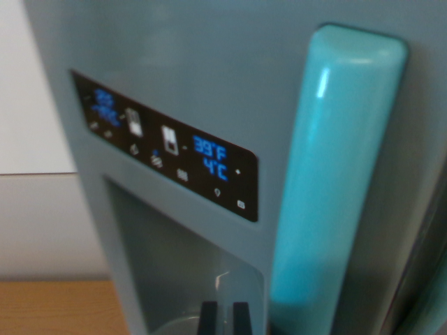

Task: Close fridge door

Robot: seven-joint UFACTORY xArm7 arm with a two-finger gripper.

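Fridge door (pixel 209 77) grey-blue, close; white wall (pixel 31 105) behind.

Grey fridge door (pixel 209 63), turquoise handle (pixel 335 174), seemingly black panel (pixel 167 146).

The wrist view looks close and tilted at the fridge door (pixel 209 84), its handle (pixel 335 181) at the view's right.

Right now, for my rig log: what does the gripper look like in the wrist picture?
Only the gripper tips show, at the bottom edge: two short, flat-topped black fingers side by side with a narrow gap between. No cables or markings are visible; the arm is out of view.
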